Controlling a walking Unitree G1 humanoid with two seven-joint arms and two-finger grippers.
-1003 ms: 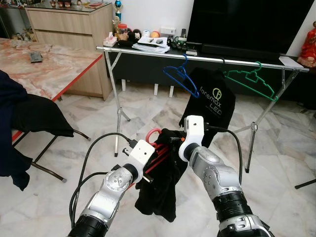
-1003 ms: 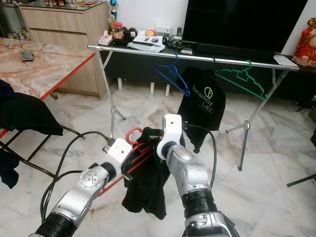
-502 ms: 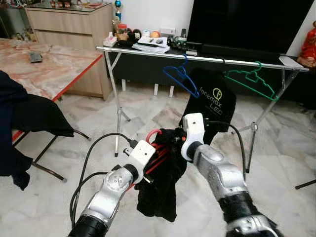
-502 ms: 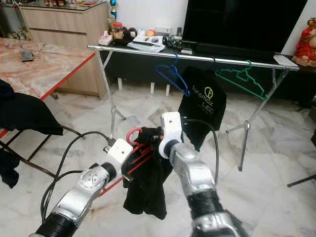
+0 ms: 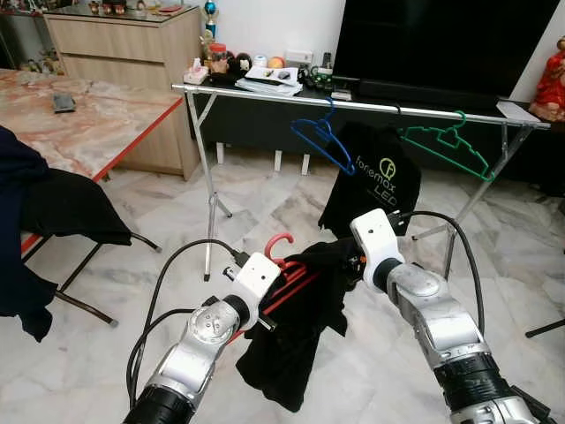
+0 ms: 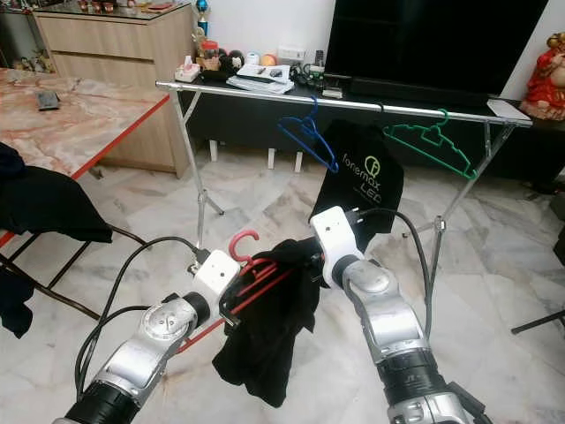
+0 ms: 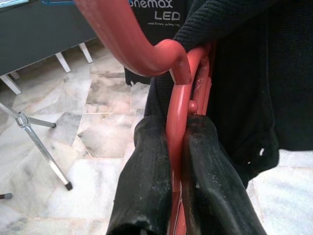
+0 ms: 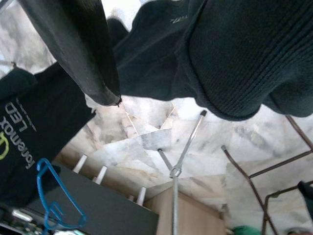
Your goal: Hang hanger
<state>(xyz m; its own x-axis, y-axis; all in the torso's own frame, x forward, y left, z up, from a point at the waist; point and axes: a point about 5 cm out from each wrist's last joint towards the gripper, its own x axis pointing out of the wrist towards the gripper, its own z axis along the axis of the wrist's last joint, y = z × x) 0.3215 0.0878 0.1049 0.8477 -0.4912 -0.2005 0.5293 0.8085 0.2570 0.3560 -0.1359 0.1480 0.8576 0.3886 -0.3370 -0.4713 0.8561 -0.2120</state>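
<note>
left jaws clamped on red hanger (image 7: pixel 177 127); right jaws: cannot tell | black garment (image 5: pixel 291 340) draped on hanger

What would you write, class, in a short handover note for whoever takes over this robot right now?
Left gripper: shut on the red hanger, just below its hook.
Right gripper: at the black garment on that hanger; grip unclear.
Things: hanger and garment are held low, short of the clothes rail, which carries a blue hanger, a black printed shirt and a green hanger.
Done: garment partly on hanger.
Left: get the garment fully on, lift it and hook it on the rail.
</note>
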